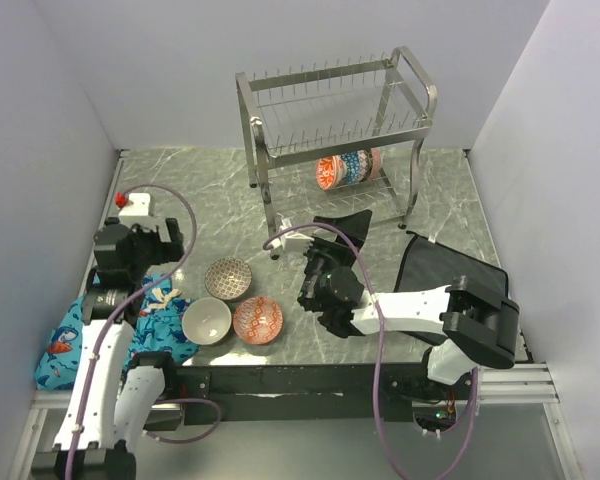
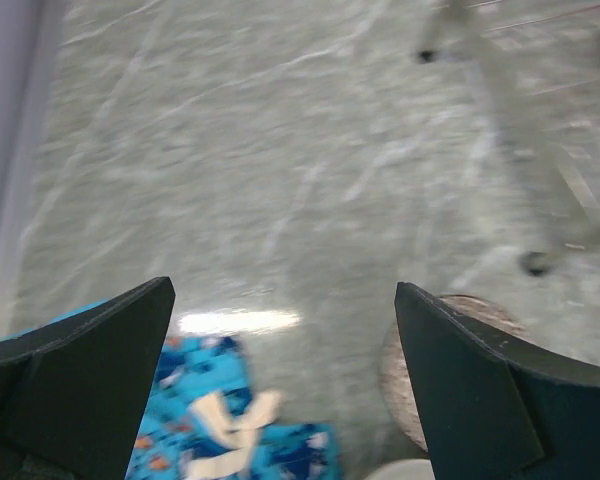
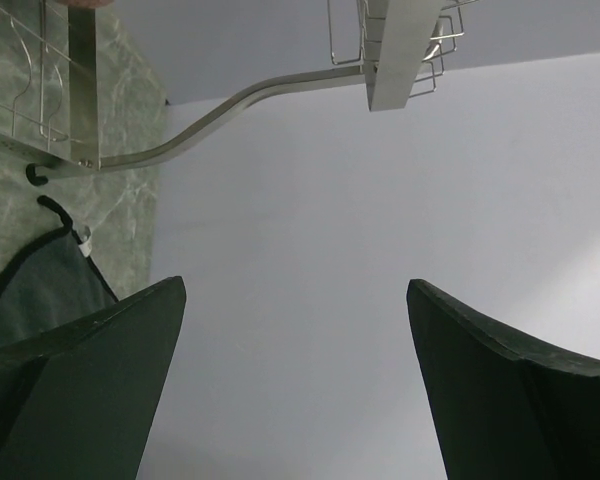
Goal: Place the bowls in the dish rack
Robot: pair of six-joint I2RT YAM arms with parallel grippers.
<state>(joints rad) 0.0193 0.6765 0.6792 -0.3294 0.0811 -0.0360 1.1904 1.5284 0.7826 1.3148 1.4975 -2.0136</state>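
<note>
The steel dish rack (image 1: 335,130) stands at the back middle. Three bowls stand on edge in its lower tier: a red-orange one (image 1: 327,172), a blue one (image 1: 355,165) and a pinkish one (image 1: 375,160). Three bowls sit on the table in front: brown-grey (image 1: 228,278), cream-white (image 1: 206,320) and red patterned (image 1: 257,320). My left gripper (image 1: 158,243) is open and empty, left of these bowls; its view (image 2: 285,300) shows the brown-grey bowl (image 2: 405,370) by the right finger. My right gripper (image 1: 345,222) is open and empty in front of the rack, pointing at the wall (image 3: 295,300).
A blue patterned cloth (image 1: 155,310) lies at the front left under the left arm and shows in the left wrist view (image 2: 195,420). A dark grey cloth (image 1: 450,270) lies at the right, beside the rack's foot (image 3: 35,175). Grey walls close in the table.
</note>
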